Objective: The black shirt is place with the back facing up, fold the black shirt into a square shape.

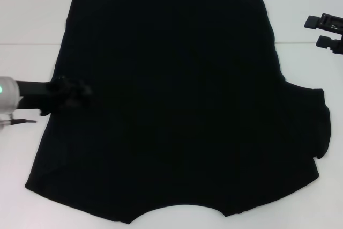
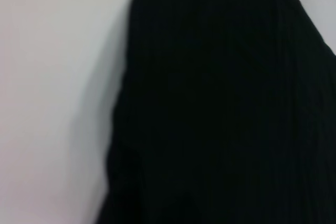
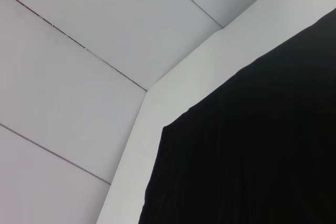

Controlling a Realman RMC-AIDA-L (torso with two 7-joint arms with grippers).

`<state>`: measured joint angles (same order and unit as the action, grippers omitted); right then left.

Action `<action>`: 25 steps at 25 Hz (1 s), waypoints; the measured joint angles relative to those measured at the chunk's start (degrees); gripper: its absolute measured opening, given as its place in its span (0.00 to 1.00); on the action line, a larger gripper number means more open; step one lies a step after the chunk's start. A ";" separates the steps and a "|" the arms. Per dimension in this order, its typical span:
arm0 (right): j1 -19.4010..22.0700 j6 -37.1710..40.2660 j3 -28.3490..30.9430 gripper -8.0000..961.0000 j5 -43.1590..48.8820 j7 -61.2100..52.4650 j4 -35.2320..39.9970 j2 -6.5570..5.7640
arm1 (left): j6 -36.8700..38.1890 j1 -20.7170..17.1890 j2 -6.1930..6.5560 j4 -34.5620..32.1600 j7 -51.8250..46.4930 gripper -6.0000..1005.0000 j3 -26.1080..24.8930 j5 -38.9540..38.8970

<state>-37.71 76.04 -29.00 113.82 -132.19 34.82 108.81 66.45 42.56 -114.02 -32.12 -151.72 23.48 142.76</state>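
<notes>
The black shirt [image 1: 182, 95] lies spread flat on the white table [image 1: 27, 14], hem at the far side and curved neckline toward me. One sleeve [image 1: 317, 124] sticks out on the right; no sleeve shows on the left. My left gripper [image 1: 72, 94] reaches in from the left and sits over the shirt's left edge, dark against the dark cloth. The left wrist view shows only the shirt [image 2: 226, 108] beside bare table. My right gripper [image 1: 317, 31] hovers off the shirt's far right corner, open and holding nothing. The right wrist view shows a corner of the shirt [image 3: 252, 156].
White table [image 1: 321, 73] surrounds the shirt on the left, right and far sides. The right wrist view shows the table's edge [image 3: 173, 82] and a pale paneled wall [image 3: 79, 51] beyond it.
</notes>
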 joint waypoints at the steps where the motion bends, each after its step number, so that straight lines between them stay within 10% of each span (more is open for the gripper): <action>1: -0.01 -0.01 0.00 0.82 0.00 0.00 -0.01 0.00 | -0.02 0.47 -0.24 0.41 0.41 0.44 -0.01 -0.38; 9: -0.08 -0.07 0.00 0.82 0.00 0.00 -0.01 0.00 | 0.37 3.92 -1.56 1.27 2.16 0.44 1.34 -1.16; 19: 0.08 0.15 -0.09 0.82 0.18 -0.03 -0.02 0.00 | 9.27 -0.86 0.07 -4.54 4.04 0.44 0.82 -1.78; 25: 0.77 2.14 -0.18 0.81 0.36 -0.37 -0.01 -0.39 | 22.10 -2.72 0.19 -7.92 26.60 0.44 -2.14 -3.06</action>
<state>-36.93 78.17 -29.18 114.18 -132.56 34.80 108.42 88.54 39.84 -113.83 -40.05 -125.13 21.34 139.69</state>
